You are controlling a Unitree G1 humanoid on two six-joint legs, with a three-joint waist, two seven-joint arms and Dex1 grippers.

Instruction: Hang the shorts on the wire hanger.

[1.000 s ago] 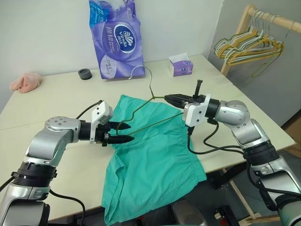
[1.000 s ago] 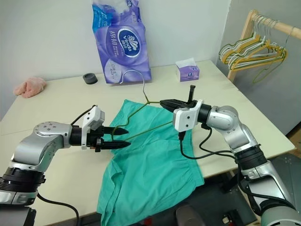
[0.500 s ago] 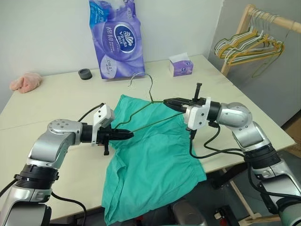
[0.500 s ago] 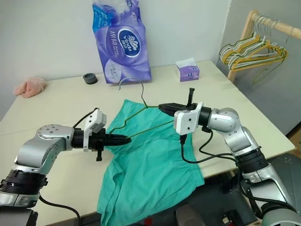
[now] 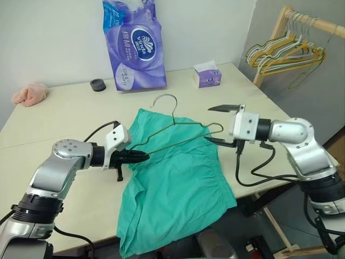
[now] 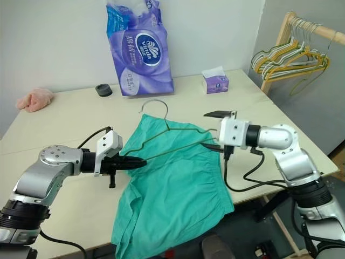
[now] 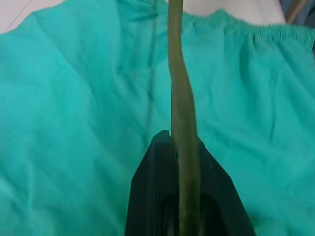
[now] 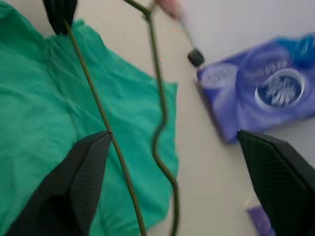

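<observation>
Pinching one corner of the thin olive-gold wire hanger (image 5: 178, 132) at frame centre, the left gripper (image 5: 141, 156) is closed; the right gripper (image 5: 220, 125) gapes wide, holding nothing. The teal-green fabric shorts (image 5: 178, 183) lie flat on the table (image 5: 64, 116) beneath, not yet threaded on.

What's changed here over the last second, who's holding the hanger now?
The left end effector closed on the wire hanger at its left corner. The right end effector let go of the hanger, opened wide and drew back to the right. The hanger's hook tipped over to the right. The shorts stayed spread on the table.
</observation>
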